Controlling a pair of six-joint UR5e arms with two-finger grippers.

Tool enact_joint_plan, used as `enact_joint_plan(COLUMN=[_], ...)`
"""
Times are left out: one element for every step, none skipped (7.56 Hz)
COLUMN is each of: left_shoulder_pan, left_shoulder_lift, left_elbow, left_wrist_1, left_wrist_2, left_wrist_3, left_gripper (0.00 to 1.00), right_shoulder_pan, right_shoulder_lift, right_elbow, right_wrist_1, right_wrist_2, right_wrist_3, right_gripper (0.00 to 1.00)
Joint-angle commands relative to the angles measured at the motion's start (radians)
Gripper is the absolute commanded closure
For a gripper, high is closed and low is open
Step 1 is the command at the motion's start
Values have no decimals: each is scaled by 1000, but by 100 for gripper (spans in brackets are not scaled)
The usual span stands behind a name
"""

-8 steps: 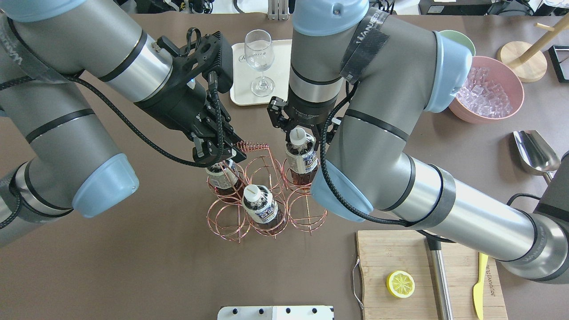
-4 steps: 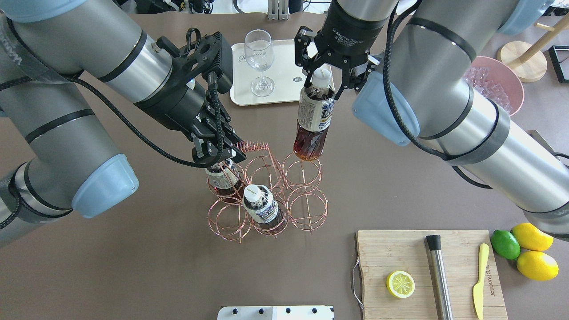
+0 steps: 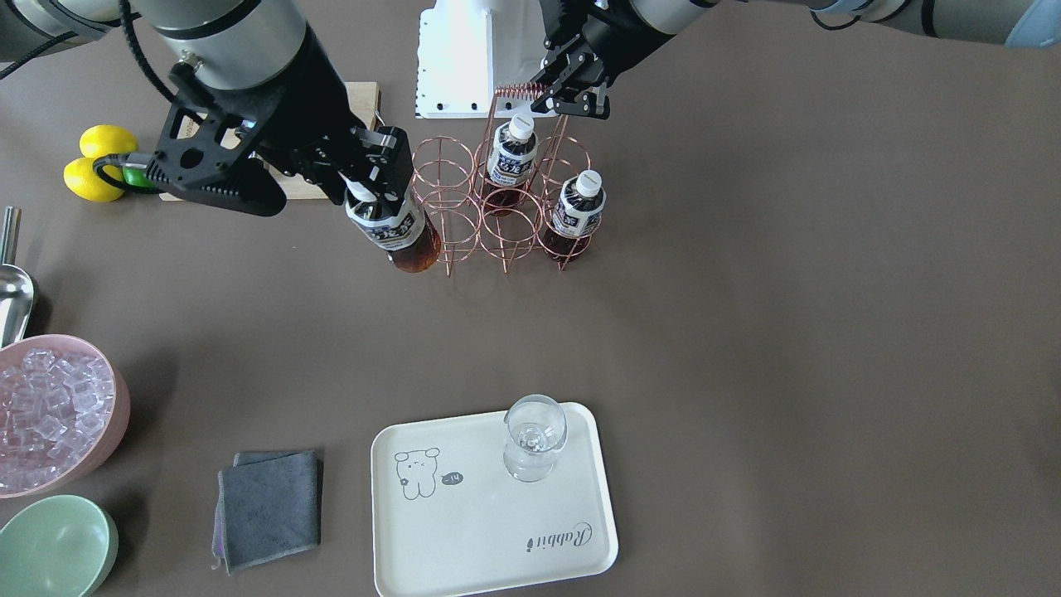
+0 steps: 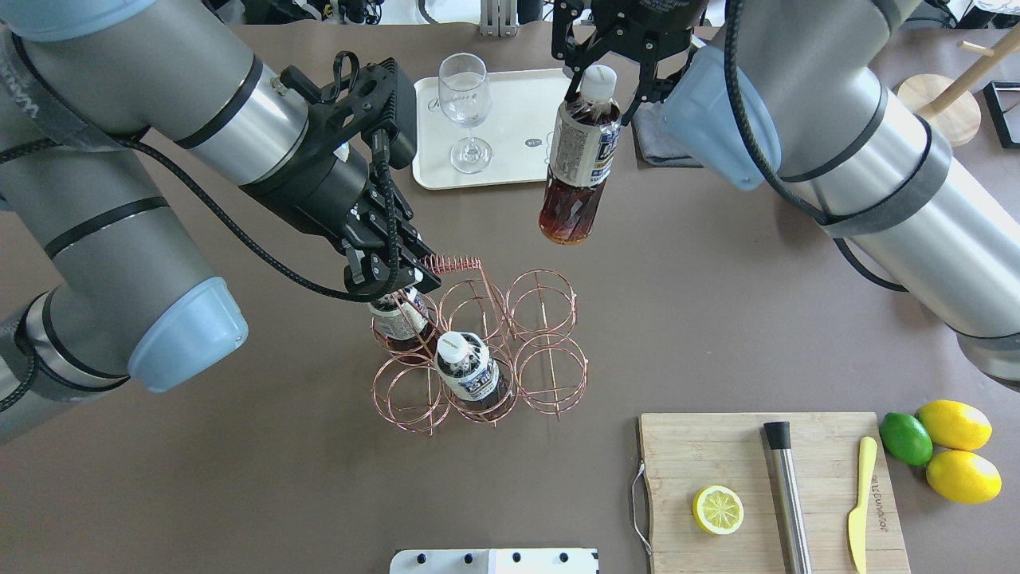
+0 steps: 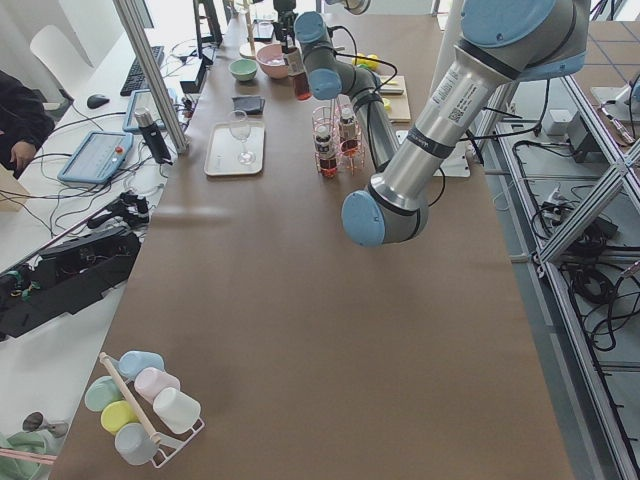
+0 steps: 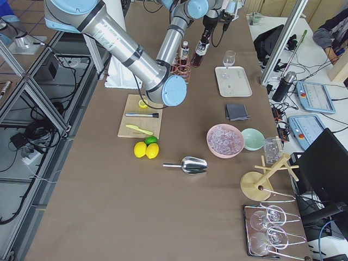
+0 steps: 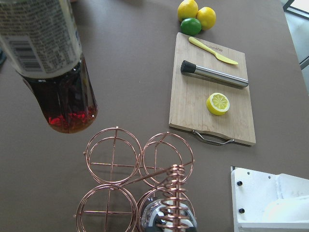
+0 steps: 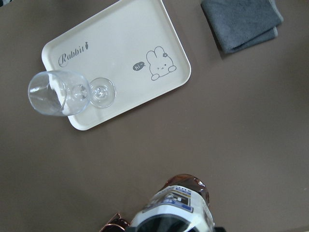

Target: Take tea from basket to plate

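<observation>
My right gripper point(image 4: 599, 80) pinches the tea point(image 4: 580, 155) just below its cap. The bottle hangs aloft, clear of the basket point(image 4: 456, 261) and short of the plate point(image 4: 518, 119). The left gripper point(image 4: 394, 279) clamps the basket's handle. I'd steer for the plate's bare side, away from the glass point(image 4: 464, 104), and lower it upright.

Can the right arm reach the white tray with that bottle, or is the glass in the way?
Probably yes. The right end effector holds the tea up clear of the basket, and the glass stands at one end of the tray, leaving the bear end bare.
</observation>
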Motion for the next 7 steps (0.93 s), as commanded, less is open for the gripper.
enact_joint_plan(left_shoulder_pan=[-1, -6, -39, -65, -94, -155, -215], left_shoulder_lift=[-4, -7, -7, -8, -5, -5, -4], left_elbow=[1, 8, 5, -9, -32, -32, -32], left_wrist_1=[0, 0, 0, 6, 12, 14, 27], left_wrist_2=[0, 2, -2, -3, -8, -41, -76], left_wrist_3=[0, 0, 2, -1, -3, -5, -3], left_gripper=[100, 100, 100, 100, 100, 100, 100], right_shoulder_pan=[57, 65, 68, 68, 68, 68, 67], right_shoulder_lift=[94, 98, 99, 99, 101, 110, 139], right_elbow=[-267, -390, -496, -550, -594, -628, -667], right_wrist_1=[109, 239, 352, 369, 410, 448, 458], right_wrist_2=[9, 7, 4, -2, -8, -11, -23], right_wrist_3=[-105, -106, -125, -164, -189, -186, -183], right_gripper=[100, 100, 100, 100, 100, 100, 100])
